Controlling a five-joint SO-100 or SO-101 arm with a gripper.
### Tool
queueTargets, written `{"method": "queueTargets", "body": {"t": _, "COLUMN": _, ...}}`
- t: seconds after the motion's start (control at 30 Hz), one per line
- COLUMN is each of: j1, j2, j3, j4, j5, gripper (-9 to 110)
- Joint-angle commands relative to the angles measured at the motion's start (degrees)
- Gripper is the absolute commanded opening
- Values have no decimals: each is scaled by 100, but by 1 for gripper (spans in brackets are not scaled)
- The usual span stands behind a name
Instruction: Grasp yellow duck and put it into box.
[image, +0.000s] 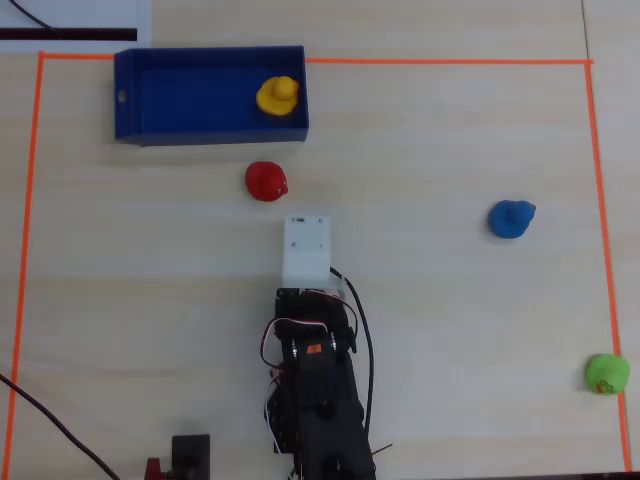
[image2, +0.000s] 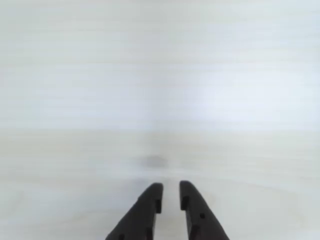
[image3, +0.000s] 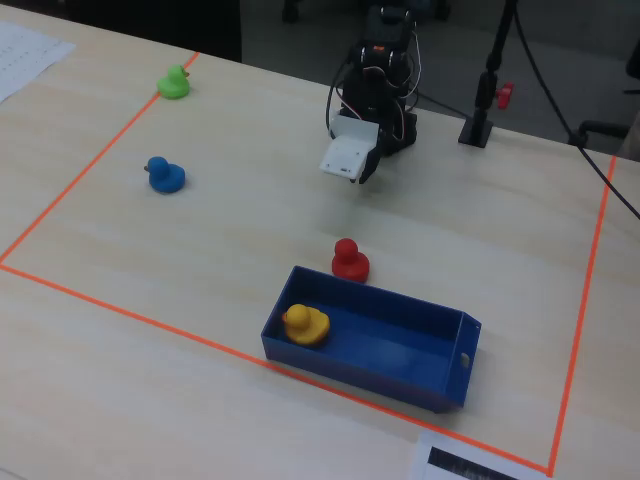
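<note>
Duck (image: 277, 96) already sits in the box (image: 180, 92) at its right end in the overhead view, claw (image2: 170, 196) nearly closed with a thin gap and holding nothing over bare table, so placing looks done; next is likely just parking the arm.

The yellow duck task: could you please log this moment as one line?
yellow duck: inside box, at one end | hand: empty, nearly closed, over bare table | red duck: beside box | status: placement looks done
</note>
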Motion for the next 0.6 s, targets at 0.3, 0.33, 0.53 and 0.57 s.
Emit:
{"method": "queueTargets", "body": {"t": 0.3, "j1": -18, "j2": 668, "j3": 185, "j4": 466, "j5": 0, "gripper": 0}}
{"method": "queueTargets", "body": {"t": 0.33, "j1": 0, "j2": 668, "j3": 202, "j4": 466, "j5": 0, "gripper": 0}}
{"method": "queueTargets", "body": {"t": 0.53, "j1": 149, "j2": 668, "j3": 396, "j4": 378, "j5": -88, "gripper": 0}}
{"method": "queueTargets", "body": {"t": 0.57, "j1": 149, "j2": 668, "j3": 404, "j4": 378, "j5": -88, "gripper": 0}}
